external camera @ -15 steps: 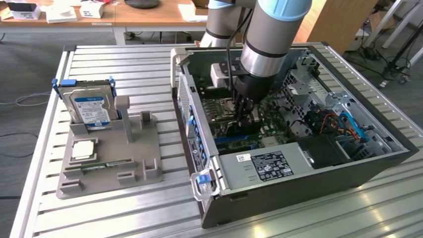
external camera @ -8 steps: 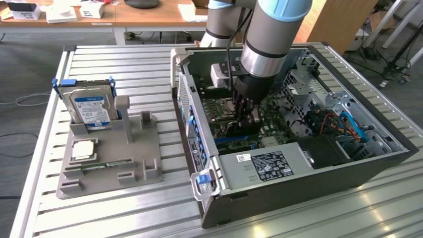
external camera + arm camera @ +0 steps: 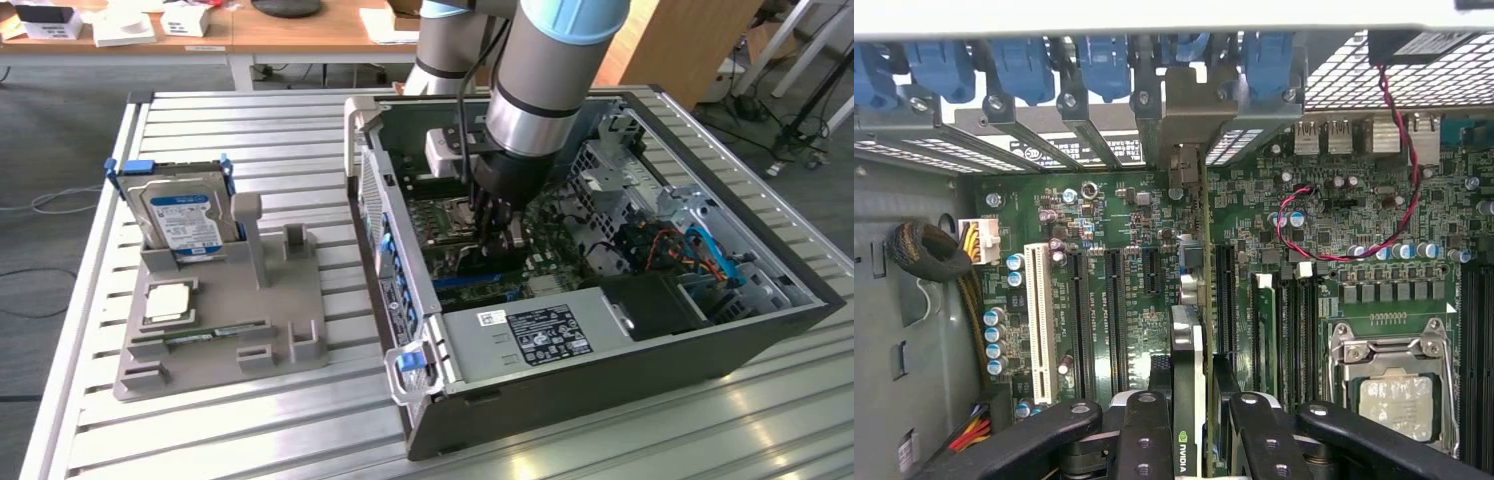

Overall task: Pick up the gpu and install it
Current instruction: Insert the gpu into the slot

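While the gripper (image 3: 1194, 445) clamps the gpu (image 3: 1187, 350) edge-on between half-closed fingers, the gpu stands inside the case (image 3: 601, 375) over a motherboard (image 3: 1129, 215) slot, bracket (image 3: 1189, 110) at the rear openings. Pick-up looks done; full seating cannot be told, and the grip is not yet released.

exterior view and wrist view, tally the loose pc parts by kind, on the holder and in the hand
hard drive: 1, upright in the grey holder
square tan chip: 1, flat on the holder
green memory stick: 1, lying on the holder
gpu: 1, edge-on in the hand, over the motherboard
total: 4
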Controlling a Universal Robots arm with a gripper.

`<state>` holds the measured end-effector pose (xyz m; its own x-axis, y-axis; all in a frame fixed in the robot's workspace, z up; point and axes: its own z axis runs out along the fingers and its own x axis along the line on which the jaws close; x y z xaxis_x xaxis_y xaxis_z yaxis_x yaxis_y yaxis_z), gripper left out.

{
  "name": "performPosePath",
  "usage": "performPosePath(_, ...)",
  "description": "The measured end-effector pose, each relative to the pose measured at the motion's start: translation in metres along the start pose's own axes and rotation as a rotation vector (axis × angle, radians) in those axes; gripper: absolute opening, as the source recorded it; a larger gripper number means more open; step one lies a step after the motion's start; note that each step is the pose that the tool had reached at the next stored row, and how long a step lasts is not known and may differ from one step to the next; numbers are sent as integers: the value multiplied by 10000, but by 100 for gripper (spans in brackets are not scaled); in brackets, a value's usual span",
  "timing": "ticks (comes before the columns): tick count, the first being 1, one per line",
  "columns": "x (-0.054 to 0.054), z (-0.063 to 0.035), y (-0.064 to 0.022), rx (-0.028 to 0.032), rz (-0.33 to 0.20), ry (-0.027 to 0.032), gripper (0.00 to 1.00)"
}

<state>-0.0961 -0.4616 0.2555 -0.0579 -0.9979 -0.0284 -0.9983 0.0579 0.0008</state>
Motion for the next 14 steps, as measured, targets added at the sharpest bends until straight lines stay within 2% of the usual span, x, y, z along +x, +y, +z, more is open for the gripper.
performPosePath(14, 1, 11, 0, 0, 9, 1, 27)
